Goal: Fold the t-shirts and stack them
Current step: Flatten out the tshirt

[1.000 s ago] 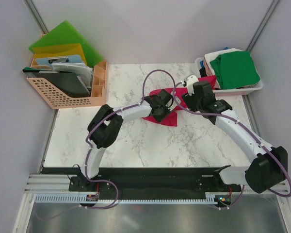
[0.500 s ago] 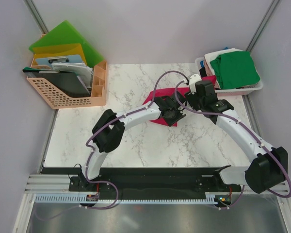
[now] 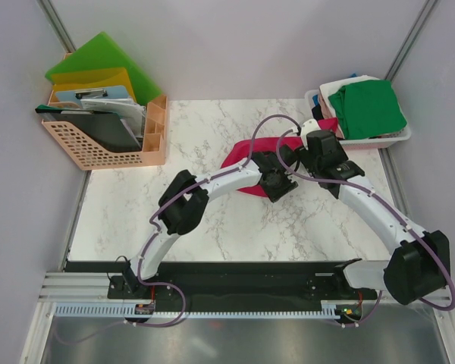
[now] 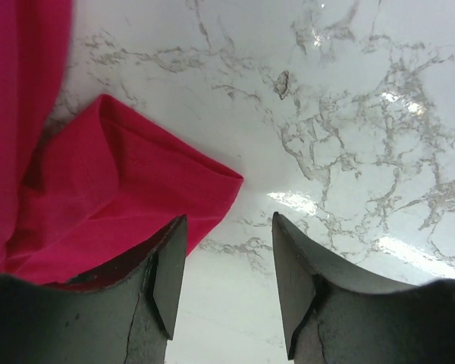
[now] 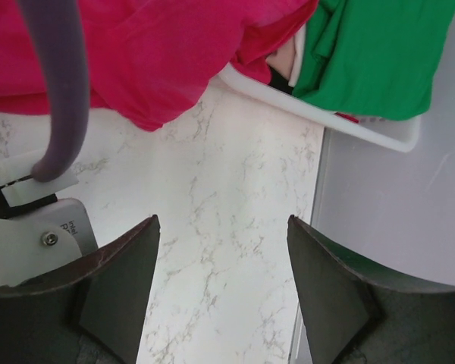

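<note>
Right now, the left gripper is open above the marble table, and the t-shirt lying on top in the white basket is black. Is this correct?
Not quite. The t-shirt on top in the white basket is green, not black, as the top external view shows. The rest holds: the left gripper is open above the marble table.
</note>
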Motion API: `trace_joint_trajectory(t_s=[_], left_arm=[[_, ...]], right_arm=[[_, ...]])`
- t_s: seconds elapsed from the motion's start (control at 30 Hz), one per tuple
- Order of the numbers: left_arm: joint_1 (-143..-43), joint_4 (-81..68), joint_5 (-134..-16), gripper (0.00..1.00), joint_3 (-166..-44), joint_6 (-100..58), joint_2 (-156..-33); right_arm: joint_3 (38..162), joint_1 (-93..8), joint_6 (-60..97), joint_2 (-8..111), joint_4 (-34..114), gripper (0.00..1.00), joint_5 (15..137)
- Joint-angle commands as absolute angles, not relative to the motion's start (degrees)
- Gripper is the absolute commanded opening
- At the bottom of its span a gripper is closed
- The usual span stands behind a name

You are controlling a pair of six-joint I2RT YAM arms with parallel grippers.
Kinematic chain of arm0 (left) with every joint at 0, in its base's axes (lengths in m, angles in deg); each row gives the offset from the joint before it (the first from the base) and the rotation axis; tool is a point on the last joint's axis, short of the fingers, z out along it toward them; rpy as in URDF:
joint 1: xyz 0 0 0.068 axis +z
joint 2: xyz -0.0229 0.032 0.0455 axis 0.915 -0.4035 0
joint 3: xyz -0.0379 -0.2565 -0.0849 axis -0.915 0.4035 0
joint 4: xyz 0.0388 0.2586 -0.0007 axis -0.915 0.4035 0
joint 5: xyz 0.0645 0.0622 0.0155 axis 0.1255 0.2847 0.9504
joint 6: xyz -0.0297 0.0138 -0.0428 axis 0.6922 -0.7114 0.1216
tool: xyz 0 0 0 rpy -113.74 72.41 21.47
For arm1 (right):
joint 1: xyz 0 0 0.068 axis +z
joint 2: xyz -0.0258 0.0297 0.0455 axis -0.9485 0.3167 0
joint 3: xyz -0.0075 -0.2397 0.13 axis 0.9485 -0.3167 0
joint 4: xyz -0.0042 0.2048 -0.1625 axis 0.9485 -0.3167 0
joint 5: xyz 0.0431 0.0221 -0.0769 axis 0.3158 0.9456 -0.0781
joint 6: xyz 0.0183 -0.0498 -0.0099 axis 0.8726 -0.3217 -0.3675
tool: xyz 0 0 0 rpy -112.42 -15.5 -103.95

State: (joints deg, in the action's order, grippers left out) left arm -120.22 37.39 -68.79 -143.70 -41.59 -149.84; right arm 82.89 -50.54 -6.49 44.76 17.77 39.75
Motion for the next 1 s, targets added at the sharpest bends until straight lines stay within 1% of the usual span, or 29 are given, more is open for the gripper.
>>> trace_joint_trajectory(t_s=[0.0,0.17,0.23,0.37,0.63,0.7,0.77,0.83,0.87,0.9,0.97], left_arm=[[-120.34,36.67,-68.92,0.56,-145.18,-39.89,-151.64],[-120.17,36.67,-68.48,0.56,-144.12,-39.54,-151.99],[-120.26,36.59,-68.39,0.56,-143.95,-39.45,-152.17],[-120.26,36.32,-67.78,0.56,-143.95,-39.63,-152.34],[-120.17,34.65,-62.51,0.56,-146.67,-41.03,-153.92],[-120.08,34.82,-61.98,0.54,-147.37,-41.73,-155.33],[-119.99,35.00,-62.15,0.48,-147.55,-41.91,-156.47],[-119.99,35.44,-62.59,0.35,-146.94,-41.82,-156.91],[-119.99,35.35,-62.85,0.22,-146.67,-41.91,-157.26],[-119.99,35.44,-62.51,0.02,-146.24,-41.65,-157.35],[-120.08,35.44,-62.15,0.02,-145.71,-41.39,-157.27]], right_arm=[[82.11,-49.30,-9.39,40.21,24.16,0.76,34.12],[80.97,-51.49,-8.25,35.12,26.81,0.76,33.22],[80.44,-52.11,-8.16,33.70,29.01,0.76,30.86],[80.09,-55.61,-8.78,30.72,30.42,0.76,32.41],[76.93,-57.39,-7.11,30.80,29.02,0.77,36.91],[76.40,-57.47,-6.84,30.71,28.84,0.77,37.95],[76.13,-57.39,-6.58,30.19,28.84,0.77,38.31],[76.13,-57.47,-6.75,29.74,28.84,0.77,38.84],[76.13,-57.56,-7.02,29.13,28.84,0.77,39.10],[76.22,-57.56,-7.11,28.95,28.84,0.77,39.45],[76.31,-57.56,-7.11,28.60,28.84,0.77,39.54]])
